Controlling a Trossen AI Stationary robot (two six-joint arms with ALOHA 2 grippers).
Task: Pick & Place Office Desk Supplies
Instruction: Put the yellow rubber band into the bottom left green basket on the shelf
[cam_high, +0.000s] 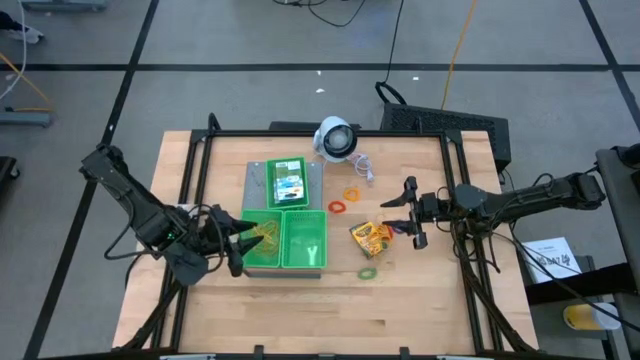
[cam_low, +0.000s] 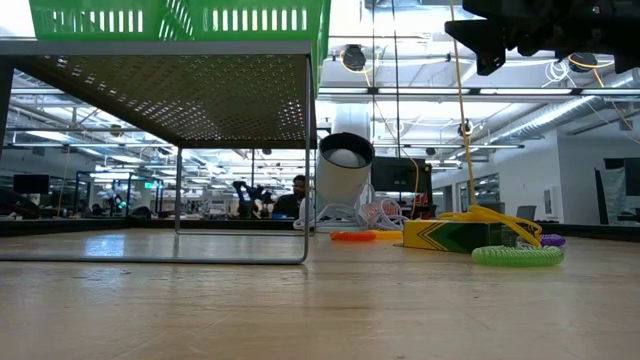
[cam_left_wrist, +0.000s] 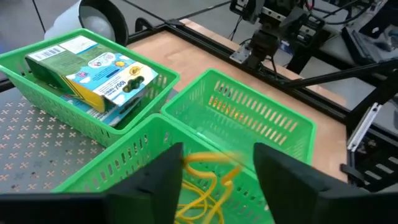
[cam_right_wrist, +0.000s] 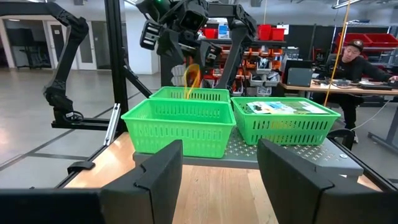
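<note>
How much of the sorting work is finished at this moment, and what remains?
Done: crayon boxes lie in the back green tray. In hand: the left gripper is over the front-left tray, with yellow rubber bands between its open fingers. Left: one crayon box and the red, orange and green bands on the table. The right gripper waits open nearby.

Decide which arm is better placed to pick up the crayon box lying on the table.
Right. The right gripper hangs open beside the crayon box; the left gripper is over the green tray, with yellow rubber bands.
</note>
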